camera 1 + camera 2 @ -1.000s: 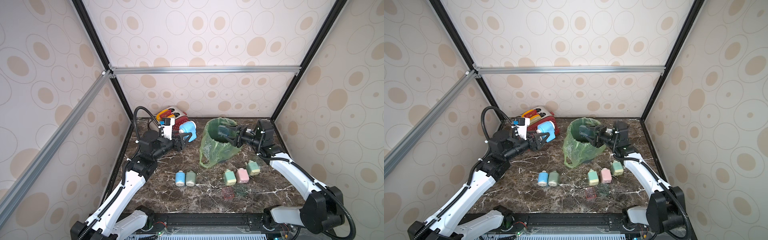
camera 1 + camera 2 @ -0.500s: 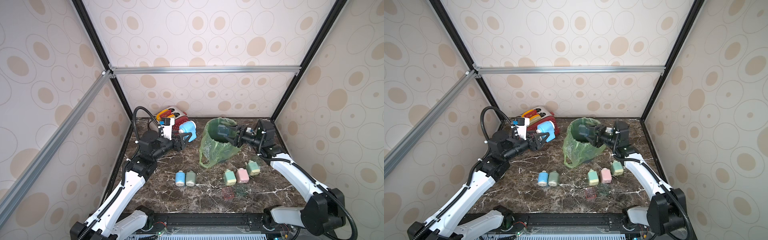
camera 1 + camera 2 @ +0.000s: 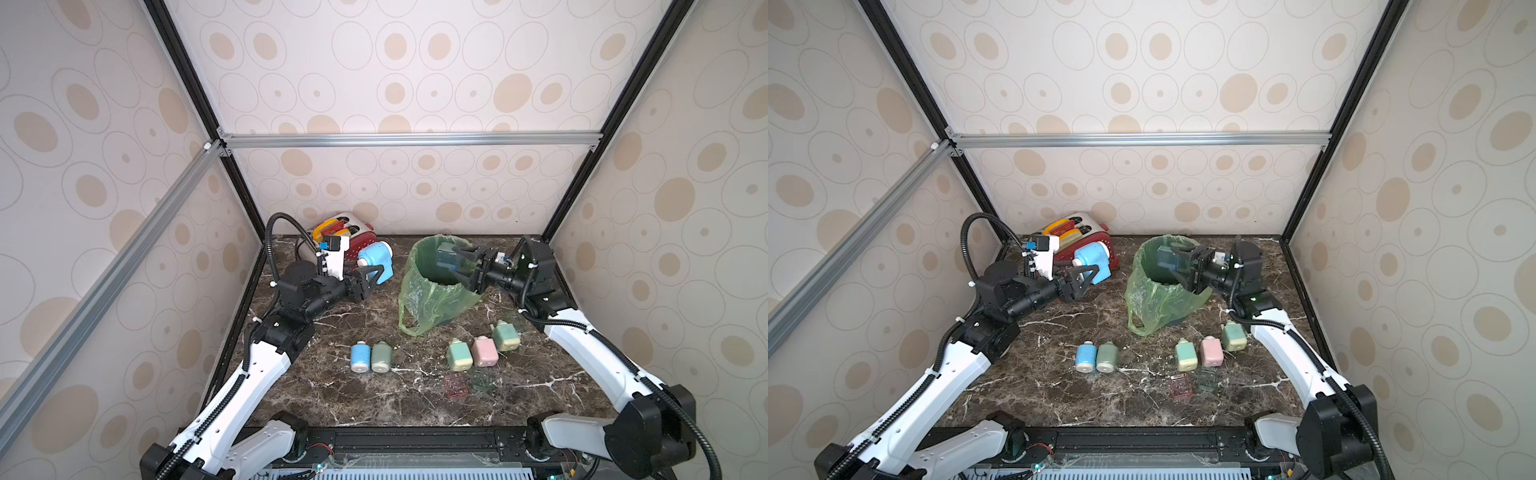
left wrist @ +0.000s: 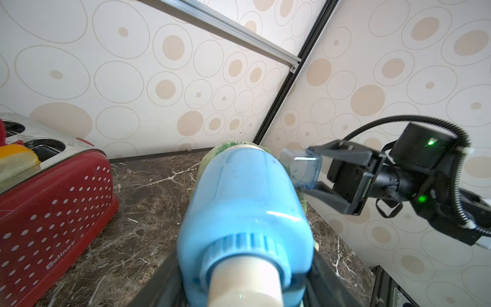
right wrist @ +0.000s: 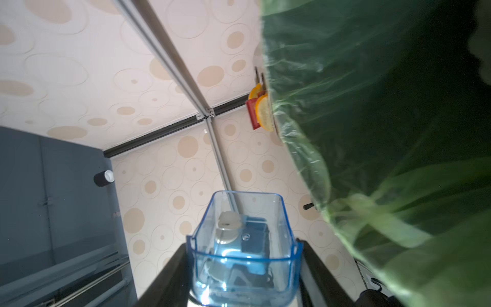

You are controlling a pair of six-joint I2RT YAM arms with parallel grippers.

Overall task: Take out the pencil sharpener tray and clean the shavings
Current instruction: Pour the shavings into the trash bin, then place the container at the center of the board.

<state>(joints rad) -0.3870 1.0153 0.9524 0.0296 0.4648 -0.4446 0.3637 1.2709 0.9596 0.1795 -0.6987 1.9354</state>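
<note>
The pencil sharpener tray (image 3: 448,255) (image 3: 1169,259), a clear blue box, is gripped between the jaws of the right gripper (image 3: 458,264), which are drawn in narrowly against its two sides. It is held in the air over the open mouth of the green bag (image 3: 428,299) (image 3: 1154,305), as is shown in both top views. In the right wrist view the tray (image 5: 244,239) is seen with its open side turned to the camera and the bag's film (image 5: 385,133) close beside it. The blue pencil sharpener (image 3: 376,259) (image 4: 247,207) is clamped by its body in the left gripper (image 3: 371,273), whose jaws are set narrowly around it, and it is held near the red toaster (image 3: 365,243) at the back left of the marble table (image 3: 332,399). Sharpener and tray are kept well apart. Nearer the front, five small sharpeners (image 3: 485,351) are laid out: a blue and a green one touching, then a pale green, a pink and a green one in a row. Two small clear trays (image 3: 456,385) are seen just in front of that row.
</note>
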